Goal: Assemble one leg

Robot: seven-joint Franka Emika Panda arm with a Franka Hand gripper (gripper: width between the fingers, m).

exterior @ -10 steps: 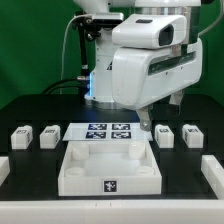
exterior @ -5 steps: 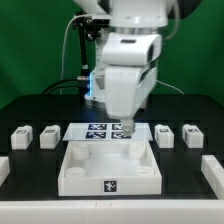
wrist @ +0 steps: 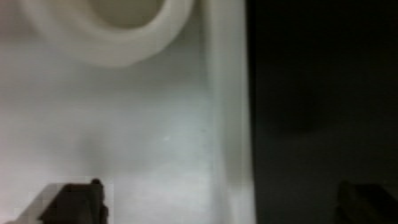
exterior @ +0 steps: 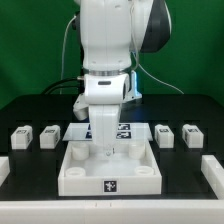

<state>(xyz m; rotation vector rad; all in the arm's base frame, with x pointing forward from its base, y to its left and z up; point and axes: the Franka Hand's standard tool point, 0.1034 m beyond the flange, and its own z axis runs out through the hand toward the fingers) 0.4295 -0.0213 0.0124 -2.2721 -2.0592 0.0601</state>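
Note:
Several small white legs with marker tags stand on the black table: two at the exterior view's left (exterior: 20, 135) (exterior: 47, 135) and two at its right (exterior: 165, 133) (exterior: 190, 132). The large white tray (exterior: 70, 176) lies in front. My gripper (exterior: 106, 152) hangs low over the tray's back part, far from every leg. In the wrist view the gripper (wrist: 222, 206) is open and empty. One fingertip (wrist: 71, 205) is over the white tray floor (wrist: 125, 120), the other over the black table beyond the tray's edge. A round corner hole (wrist: 125, 20) shows.
The marker board (exterior: 80, 130) lies behind the tray, partly hidden by the arm. White bars lie at the table's front corners, at the exterior view's left (exterior: 3, 166) and right (exterior: 213, 172). Cables run behind the arm's base.
The arm has swung from the exterior view's right toward the middle and turned. The gripper has come down over the tray's back part. No leg has moved.

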